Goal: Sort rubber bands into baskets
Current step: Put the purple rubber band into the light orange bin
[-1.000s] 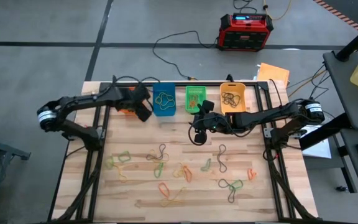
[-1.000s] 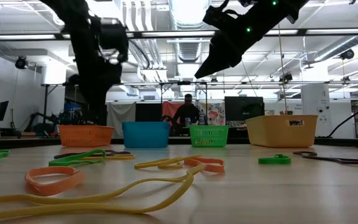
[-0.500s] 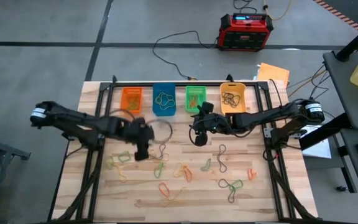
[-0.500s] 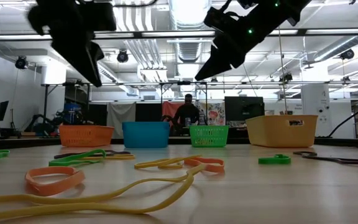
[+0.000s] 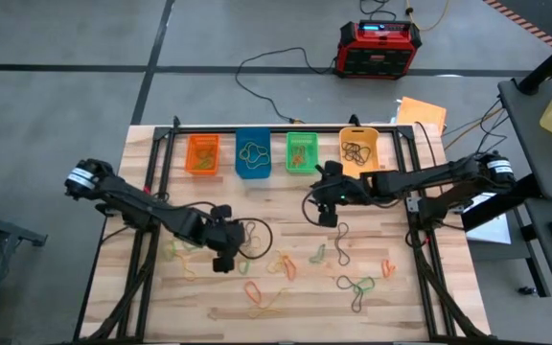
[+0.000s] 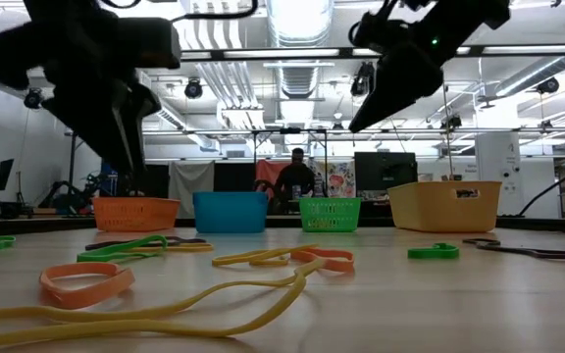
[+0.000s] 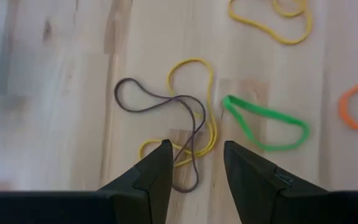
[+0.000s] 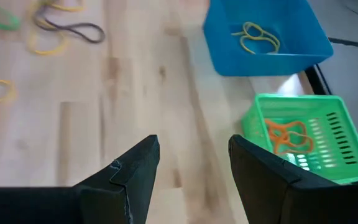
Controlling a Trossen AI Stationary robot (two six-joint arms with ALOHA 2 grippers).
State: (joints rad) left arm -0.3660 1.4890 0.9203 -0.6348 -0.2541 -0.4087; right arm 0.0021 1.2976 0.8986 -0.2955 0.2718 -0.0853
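Four baskets stand in a row at the table's far edge: orange (image 5: 202,153), blue (image 5: 253,154), green (image 5: 302,151) and yellow-orange (image 5: 358,149). Many rubber bands (image 5: 281,264) lie loose on the wood nearer me. My left gripper (image 5: 225,261) is open and empty above a dark band tangled with a yellow one (image 7: 166,106); a green band (image 7: 266,121) lies beside them. My right gripper (image 5: 325,215) is open and empty, hovering near the blue basket (image 8: 266,37), which holds a yellow band, and the green basket (image 8: 303,137), which holds an orange band.
A red-and-black box (image 5: 379,48) with a black cable sits on the floor beyond the table. Black frame rails (image 5: 147,240) run along the table's left and right sides. In the low view a person (image 6: 294,181) stands far off in the room.
My left gripper has swung from the orange basket toward the table's near edge and its middle, and now hovers over the loose bands. My right gripper has shifted a little toward the table's right edge. The bands on the table have not moved.
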